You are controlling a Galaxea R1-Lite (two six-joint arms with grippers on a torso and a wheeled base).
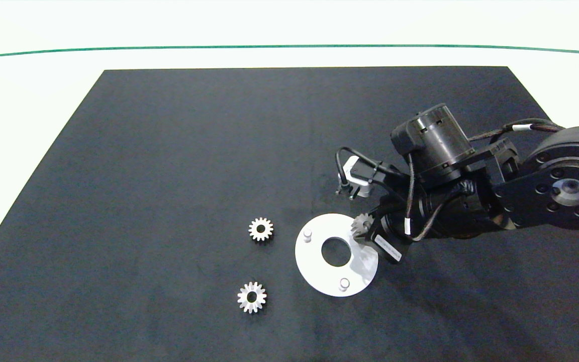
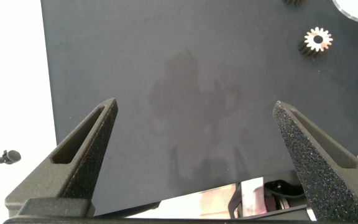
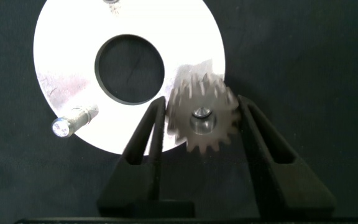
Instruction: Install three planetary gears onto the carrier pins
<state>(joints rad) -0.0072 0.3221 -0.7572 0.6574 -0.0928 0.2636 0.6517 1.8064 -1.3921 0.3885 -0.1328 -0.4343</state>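
Three gears (image 1: 261, 229): one in right pincer (image 3: 201, 121), two loose.

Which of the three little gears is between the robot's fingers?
The small silver metal gear over the flat white disc, between the right end effector fingers with a pin in its hole. The other two gears lie on the black mat.

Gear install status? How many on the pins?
None finished. The right gripper holds one planetary gear over a carrier pin at the white disc edge; its tip shows through the gear's hole. Two gears lie loose on the mat beside two bare pins. The left gripper is open, idle.
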